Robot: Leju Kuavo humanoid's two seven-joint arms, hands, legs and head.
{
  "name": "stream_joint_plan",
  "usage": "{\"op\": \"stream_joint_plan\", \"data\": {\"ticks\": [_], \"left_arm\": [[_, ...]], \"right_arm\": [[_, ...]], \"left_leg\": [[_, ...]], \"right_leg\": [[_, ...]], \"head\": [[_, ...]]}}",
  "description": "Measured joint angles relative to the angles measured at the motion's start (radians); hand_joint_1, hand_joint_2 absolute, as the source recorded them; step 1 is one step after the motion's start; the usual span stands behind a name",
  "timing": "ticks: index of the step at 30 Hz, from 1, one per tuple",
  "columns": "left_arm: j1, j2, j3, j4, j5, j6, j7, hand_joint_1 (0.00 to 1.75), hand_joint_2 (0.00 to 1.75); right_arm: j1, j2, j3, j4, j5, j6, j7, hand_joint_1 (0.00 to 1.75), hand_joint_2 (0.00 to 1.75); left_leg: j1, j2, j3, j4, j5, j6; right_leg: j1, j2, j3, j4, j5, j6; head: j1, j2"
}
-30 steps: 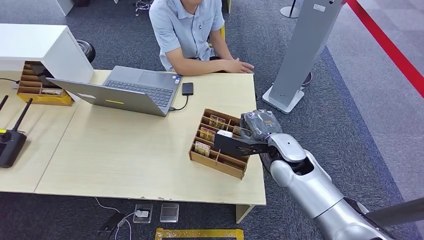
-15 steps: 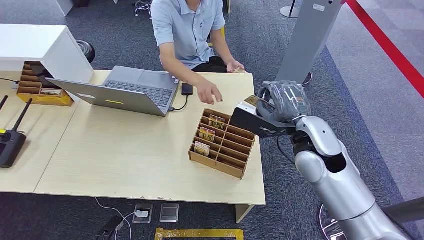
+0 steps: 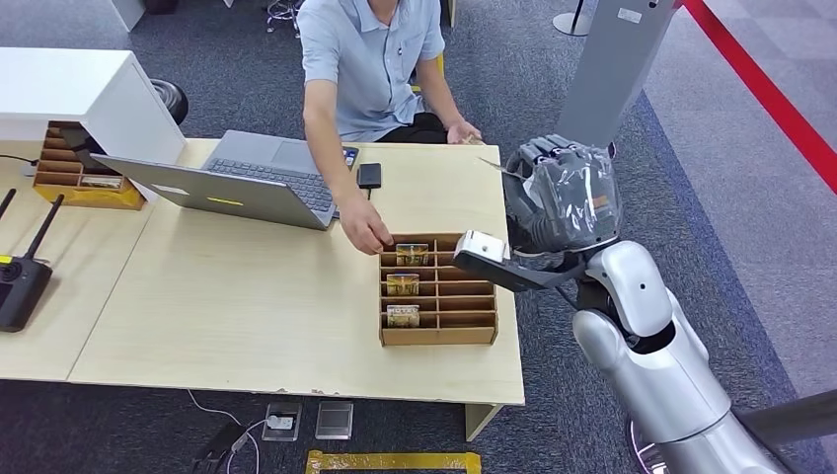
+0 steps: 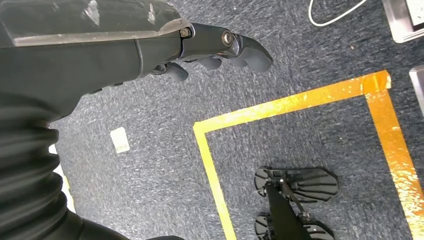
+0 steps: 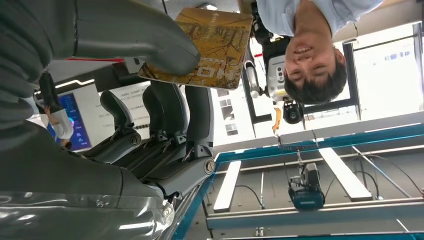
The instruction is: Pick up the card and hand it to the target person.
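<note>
One card point(image 5: 202, 47) sits pinched in my right hand point(image 3: 563, 202), raised toward the seated person point(image 3: 370, 59); next I extend it, left hand point(image 4: 220, 47) apparently empty.

I count three cards standing in the left column of the wooden organizer point(image 3: 438, 292) on my table point(image 3: 247, 296), and one more card point(image 5: 205, 45) pinched in my right hand point(image 3: 563, 197), four in all. A second wooden organizer point(image 3: 74, 173) sits at the far left. There is one laptop point(image 3: 247, 178), one small black box cabled to it and two people point(image 3: 370, 59).
</note>
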Motion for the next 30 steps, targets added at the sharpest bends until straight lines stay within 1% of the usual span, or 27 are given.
{"op": "stream_joint_plan", "data": {"ticks": [7,30], "left_arm": [[-0.007,-0.001,0.0,0.0,-0.002,-0.001,0.002,0.0,1.75],[-0.009,-0.001,-0.001,0.0,-0.005,-0.003,0.006,0.0,1.75]], "right_arm": [[0.003,0.023,0.0,0.069,0.012,-0.06,-0.005,1.45,1.75],[0.001,0.044,0.002,0.156,-0.001,-0.089,0.002,1.45,1.75]], "left_leg": [[0.0,0.0,0.0,0.0,0.0,0.0],[0.0,0.0,0.0,0.0,0.0,0.0]], "right_leg": [[0.0,0.0,0.0,0.0,0.0,0.0],[0.0,0.0,0.0,0.0,0.0,0.0]], "head": [[0.0,0.0],[0.0,0.0]]}}
